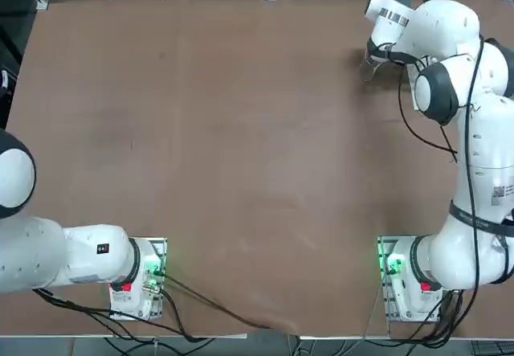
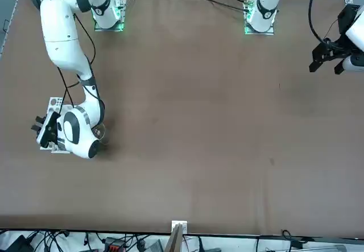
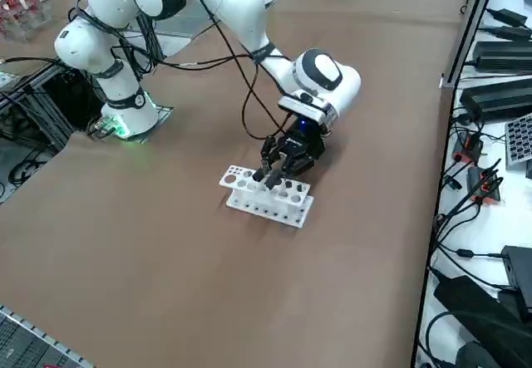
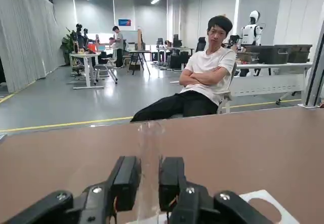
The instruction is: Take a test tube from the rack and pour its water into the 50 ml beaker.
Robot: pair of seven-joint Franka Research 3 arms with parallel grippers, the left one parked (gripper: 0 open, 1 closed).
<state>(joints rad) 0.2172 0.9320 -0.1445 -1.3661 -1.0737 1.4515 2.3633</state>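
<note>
The tube (image 4: 148, 153) is standing upright between the right gripper's (image 4: 147, 181) two fingers, right over the rack (image 3: 268, 197). It's clear glass and really hard to make out; the wrist view is the only one that shows it properly, as a faint column rising between the pads. The pads sit a small way apart with the tube in the gap. I honestly can't tell if they're pinching it or just flanking it, and there looks to be a sliver of daylight on each side. I can't see any water in it either, it's too transparent.

From the right side camera the gripper points nearly level over the rack's row of holes nearer the arm, fingertips right at the top tier. So the tube is either seated in its hole or barely above it; I can't say which.

The beaker (image 2: 99, 131) is just beside the rack, tucked in next to the wrist. In the front view you only catch a bit of its rim peeking out. It looks empty, though a little water in there wouldn't show anyway.

Progress-wise, my read is we're at the tube end of the job: gripper on the rack, tube vertical, nothing tipped. Whether the pour is done I can't judge from this.

There's a person (image 4: 200, 80) sitting with arms folded beyond the table.
</note>
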